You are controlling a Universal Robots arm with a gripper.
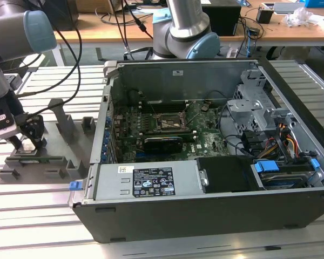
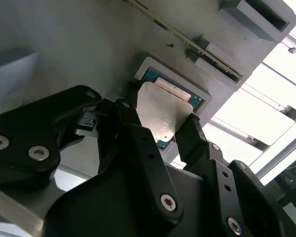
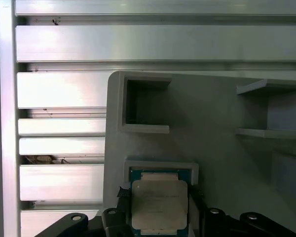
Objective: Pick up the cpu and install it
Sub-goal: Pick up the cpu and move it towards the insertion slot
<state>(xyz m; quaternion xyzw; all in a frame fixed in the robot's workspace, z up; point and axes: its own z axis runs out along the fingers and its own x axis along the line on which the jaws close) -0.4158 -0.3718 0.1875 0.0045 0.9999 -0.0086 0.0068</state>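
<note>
Step in hand, as I judge it: the pick, at the exterior view's left; gripper (image 1: 26, 141) is down on the grey fixture tray (image 1: 43, 174), and in both wrist views the cpu (image 3: 159, 205) sits in its tray pocket with the fingers (image 2: 138, 129) apparently closed on two opposite edges. Getting it out calls for a straight, level lift clear of the pocket walls; further right, the open computer case (image 1: 205, 210) on the desk (image 1: 32, 216) shows the bare socket (image 1: 167, 121). Count: one cpu; two fingers; one tray; one case; one socket.
</note>
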